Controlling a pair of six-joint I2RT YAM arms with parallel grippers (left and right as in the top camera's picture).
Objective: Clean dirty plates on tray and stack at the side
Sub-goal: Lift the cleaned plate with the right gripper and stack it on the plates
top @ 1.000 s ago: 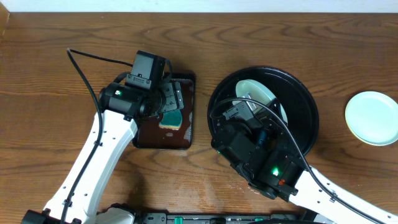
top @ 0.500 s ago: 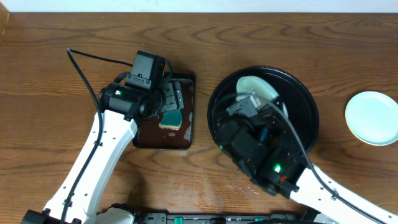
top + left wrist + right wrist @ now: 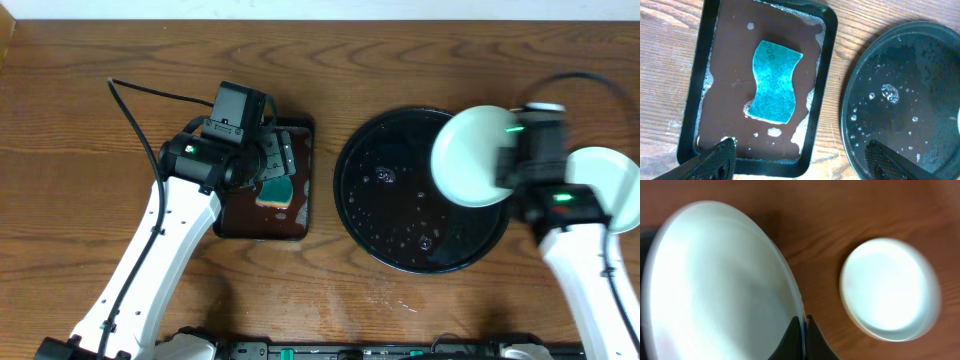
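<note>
My right gripper (image 3: 504, 165) is shut on the rim of a pale mint plate (image 3: 465, 155) and holds it tilted above the right edge of the round black tray (image 3: 400, 215). The tray holds only water drops. In the right wrist view the fingers (image 3: 801, 332) pinch the held plate's (image 3: 715, 280) edge. A second pale plate (image 3: 890, 287) lies on the bare wood to the right (image 3: 610, 205), partly under my right arm. No pale yellow plate shows. My left gripper (image 3: 800, 162) is open and empty above the brown tray.
A dark-brown rectangular tray (image 3: 300, 215) with soapy water and a teal sponge (image 3: 774, 82) lies left of the black tray (image 3: 905, 100). My left arm hangs over it. Bare wood-grain tabletop (image 3: 560, 80) surrounds both trays.
My right arm has swung from over the tray's lower left to the right, lifting the plate off the black tray and carrying it toward the plate on the table. The left arm has not moved.
</note>
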